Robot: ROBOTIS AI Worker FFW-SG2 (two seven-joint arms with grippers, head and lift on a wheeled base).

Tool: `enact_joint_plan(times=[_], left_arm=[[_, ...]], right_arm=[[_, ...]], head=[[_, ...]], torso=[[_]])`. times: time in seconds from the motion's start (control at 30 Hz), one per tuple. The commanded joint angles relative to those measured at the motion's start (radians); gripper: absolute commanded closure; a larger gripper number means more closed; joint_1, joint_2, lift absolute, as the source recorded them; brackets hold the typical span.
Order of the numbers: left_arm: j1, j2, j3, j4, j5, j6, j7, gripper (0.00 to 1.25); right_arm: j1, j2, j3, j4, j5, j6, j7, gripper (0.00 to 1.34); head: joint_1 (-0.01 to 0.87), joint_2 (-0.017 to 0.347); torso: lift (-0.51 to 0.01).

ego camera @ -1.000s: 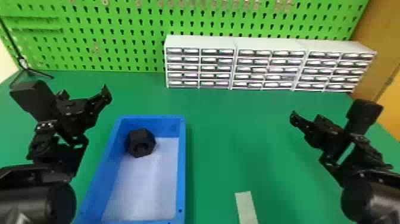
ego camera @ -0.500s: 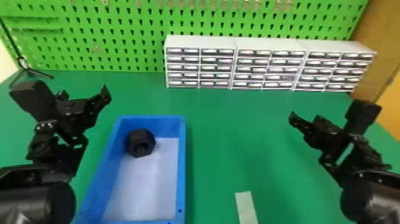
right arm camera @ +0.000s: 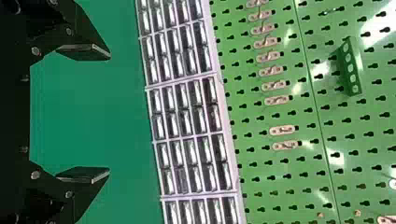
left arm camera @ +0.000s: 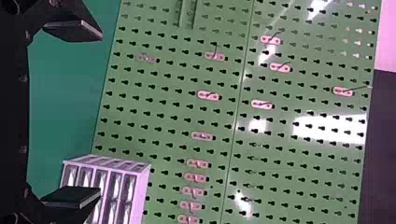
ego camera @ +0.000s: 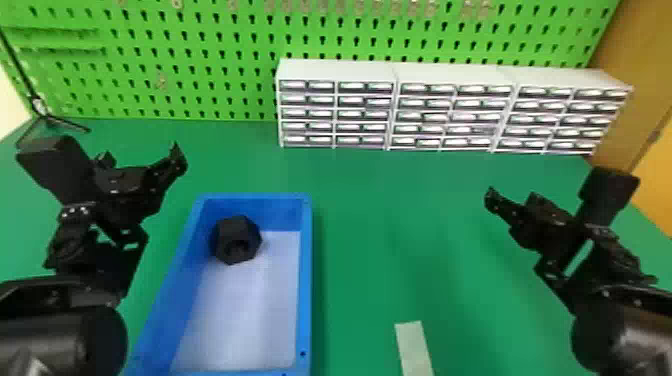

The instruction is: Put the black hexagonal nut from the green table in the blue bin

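The fingers of the left gripper (left arm camera: 100, 113) are held well apart with nothing between them, and the gripper is held beside the bin, to its left and toward its far end. The right gripper (right arm camera: 109, 113) is likewise spread and empty, held over the right side of the green counter (ego camera: 375, 225), well apart from the bin.

Over the last second almost nothing has been changed: both grippers are kept where they were, and the nut has not been shifted. By this stillness it is suggested that the placing is finished and that no correction is being made.

The black nut (ego camera: 236, 240) is found inside the blue bin (ego camera: 306, 280), in its far left corner, touched by neither gripper. It is seen as a thick, dull, six-sided block with a dark round hole turned toward the near side. Whether it is lying flat or propped on the wall cannot be told. The pale bin floor is left bare around it toward the near end.

Farther out, a pale strip (ego camera: 414, 347) is seen on the near part of the counter, and white drawer units (ego camera: 340, 70) are set at the far side, before the green pegboard (ego camera: 240, 60). The task is judged complete; only an unhurried withdrawal of both arms seems to be called for.
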Motion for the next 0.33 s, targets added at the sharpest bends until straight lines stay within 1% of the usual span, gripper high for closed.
enact_joint_plan(times=[0.0,0.3], left_arm=[[0.0,0.001,0.0,0.0,0.0,0.0,0.0,0.12],[0.0,0.0,0.0,0.002,0.0,0.0,0.0,0.12]], right_arm=[[0.0,0.001,0.0,0.0,0.0,0.0,0.0,0.39],[0.0,0.001,0.0,0.002,0.001,0.0,0.0,0.39]], head=[[0.692,0.008],[0.692,0.008]], torso=[[-0.097],[-0.097]])
